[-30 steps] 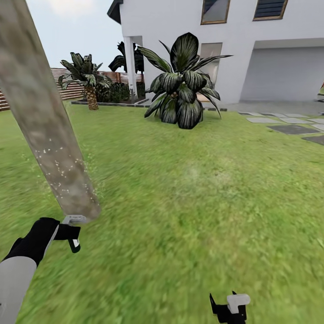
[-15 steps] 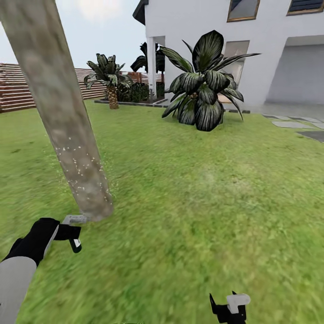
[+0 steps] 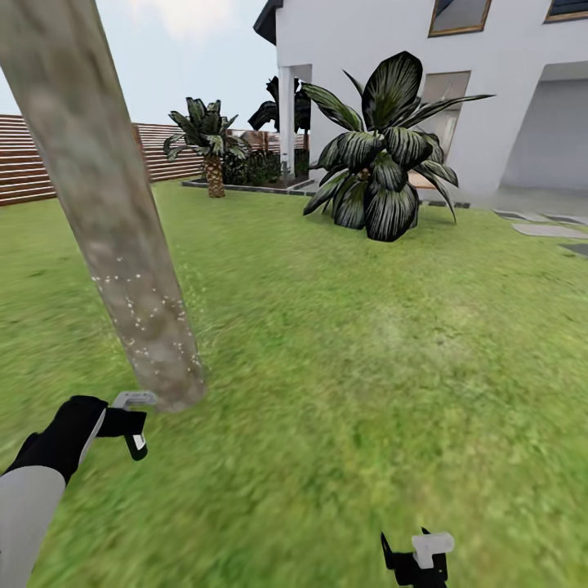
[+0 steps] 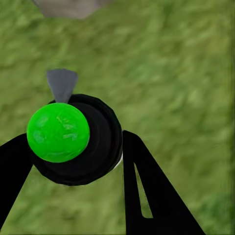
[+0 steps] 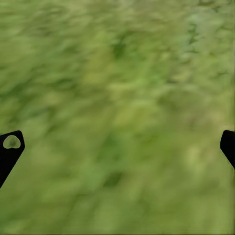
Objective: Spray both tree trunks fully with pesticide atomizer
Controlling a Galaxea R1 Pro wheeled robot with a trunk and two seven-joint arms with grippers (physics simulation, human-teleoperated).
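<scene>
A thick, pale, blotchy tree trunk (image 3: 106,220) leans up the left of the head view, its base in the lawn. Whitish specks of pesticide (image 3: 151,327) dot its lower part. Just in front of that base my left gripper (image 3: 126,423) is shut on the pesticide atomizer (image 3: 131,408), whose pale grey spray head points at the trunk. In the left wrist view the atomizer (image 4: 73,142) is a dark round body with a green end, held between two black fingers (image 4: 147,191). My right gripper (image 3: 415,559) hangs open over grass, low in the head view, its fingertips (image 5: 10,147) far apart. The second tree is out of view.
Green lawn (image 3: 367,367) spreads to the right and ahead. A large dark-leaved plant (image 3: 380,171) and a short palm (image 3: 208,147) stand before the white house (image 3: 367,49). A brown slat fence (image 3: 33,163) runs at the back left; paving slabs (image 3: 555,230) lie far right.
The camera has swung left, so the house, plants and trunk sit further right in the picture. Both arms keep their places in the view; the atomizer stays held near the trunk's base.
</scene>
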